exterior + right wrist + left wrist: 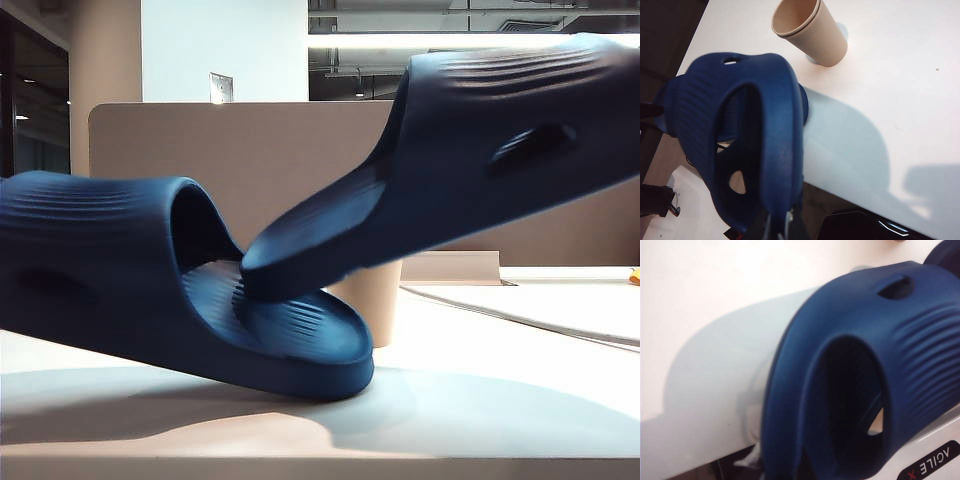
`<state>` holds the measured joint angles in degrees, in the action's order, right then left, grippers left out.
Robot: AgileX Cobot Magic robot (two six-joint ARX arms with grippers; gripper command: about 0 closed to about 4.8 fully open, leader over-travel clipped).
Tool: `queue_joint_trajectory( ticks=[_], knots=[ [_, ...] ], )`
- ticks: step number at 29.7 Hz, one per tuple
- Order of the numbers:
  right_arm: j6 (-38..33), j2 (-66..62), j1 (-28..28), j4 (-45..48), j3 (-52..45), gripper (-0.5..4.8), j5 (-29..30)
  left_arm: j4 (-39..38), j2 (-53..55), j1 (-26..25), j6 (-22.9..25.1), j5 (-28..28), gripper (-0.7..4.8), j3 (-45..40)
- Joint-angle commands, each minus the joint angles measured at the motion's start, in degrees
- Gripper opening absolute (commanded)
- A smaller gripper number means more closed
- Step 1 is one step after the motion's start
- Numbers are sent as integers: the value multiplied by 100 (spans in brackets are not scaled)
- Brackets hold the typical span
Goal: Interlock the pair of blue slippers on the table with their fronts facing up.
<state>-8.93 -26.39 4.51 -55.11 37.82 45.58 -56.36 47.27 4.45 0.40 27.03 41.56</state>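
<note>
Overhead light is washing the white table nearly to glare in both wrist views. The blue slippers are casting broad, soft bluish shadows across it. Both slippers are showing slightly blurred at close range, their edges smearing.

Both slippers are dark navy with ribbed straps. The table is white, the cup tan, the far divider grey-brown.
</note>
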Motion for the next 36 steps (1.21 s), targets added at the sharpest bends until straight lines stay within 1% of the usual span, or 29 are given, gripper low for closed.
queue_joint_trajectory(
  ticks=[1,5,6,8,11,15,19,24,26,28,29,31,34,36],
  knots=[
    [37,11,-20,-2,37,-2,105,96,160,2,9,251,-6,48],
    [17,-9,-186,-79,37,-2,72,157,483,2,46,592,-6,46],
    [13,-11,-199,-96,37,-2,7,179,603,0,70,785,-6,46],
    [-24,-17,-205,-170,37,-2,-212,181,802,-2,72,831,-6,46],
    [-68,-136,-208,-238,33,-2,-299,184,1058,0,114,927,-6,46],
    [-103,-426,-208,-289,33,-2,-590,310,1335,0,136,1069,-6,46],
    [-205,-682,-210,-271,35,-2,-1001,396,1482,2,138,1034,-6,46],
    [-164,-1318,-214,-247,39,-2,-1016,485,1860,17,181,964,-6,46],
    [-153,-1482,-251,-201,44,-2,-1158,544,1958,15,219,964,-6,46],
    [-153,-1652,-402,-175,107,-2,-1366,595,2033,15,225,962,-6,46],
    [-155,-1808,-570,-164,205,-2,-1613,636,2061,17,223,962,-6,48],
    [-155,-2068,-793,-138,398,-2,-1808,649,2065,15,240,800,-6,48],
    [-175,-2444,-1032,22,612,-2,-1908,673,2065,17,240,741,-6,48],
    [-173,-2719,-1165,74,758,-2,-2164,688,2065,20,240,520,-6,48]
  ],
)
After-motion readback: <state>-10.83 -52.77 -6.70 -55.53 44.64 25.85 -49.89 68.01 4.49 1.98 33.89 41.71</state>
